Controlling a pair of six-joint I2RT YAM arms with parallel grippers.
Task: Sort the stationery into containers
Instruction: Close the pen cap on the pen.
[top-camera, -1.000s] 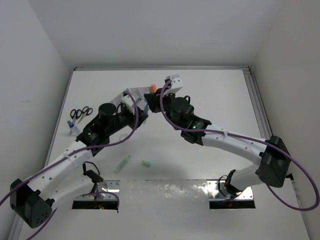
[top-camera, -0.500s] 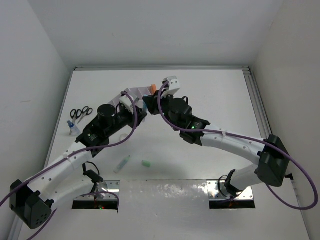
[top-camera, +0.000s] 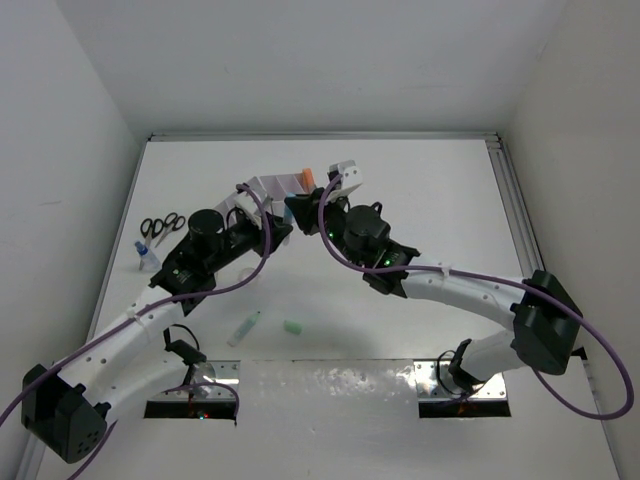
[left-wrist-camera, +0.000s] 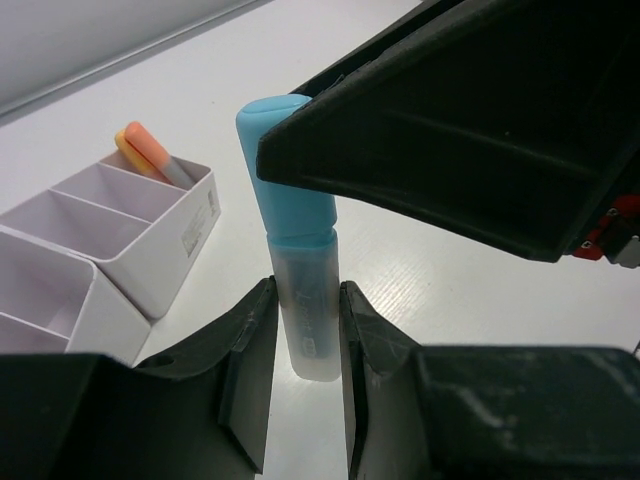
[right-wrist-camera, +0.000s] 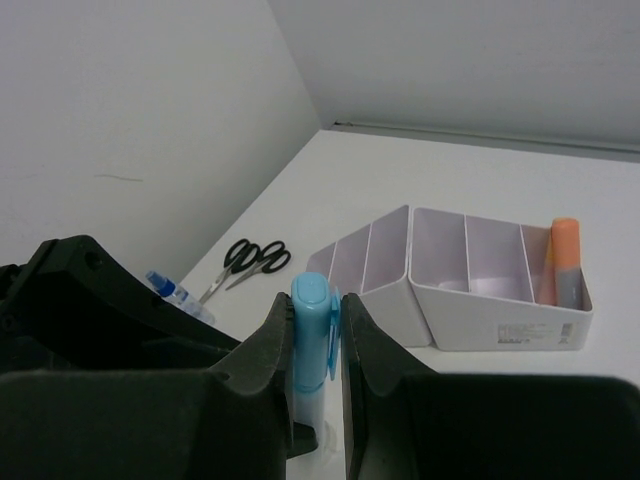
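Observation:
A pen with a blue cap (left-wrist-camera: 285, 170) and a clear body (left-wrist-camera: 305, 330) is held upright between both grippers, just in front of the lilac-white organiser (top-camera: 283, 186). My left gripper (left-wrist-camera: 305, 305) is shut on the clear body. My right gripper (right-wrist-camera: 315, 325) is shut on the blue cap (right-wrist-camera: 312, 335). In the top view the two grippers meet near the pen, the left gripper (top-camera: 281, 224) under the right gripper (top-camera: 297, 209). An orange-capped pen (right-wrist-camera: 565, 255) stands in the end compartment of the organiser (right-wrist-camera: 480, 320), whose other compartments look empty.
Black-handled scissors (top-camera: 160, 226) and a blue-capped bottle (top-camera: 146, 256) lie at the left. A pale green pen (top-camera: 244, 327) and a short green capsule (top-camera: 293, 327) lie on the table in front of the arms. A raised rail runs along the right edge.
The right wrist has shifted slightly down, with the blue-capped pen held between both grippers. The loose items on the table have not moved.

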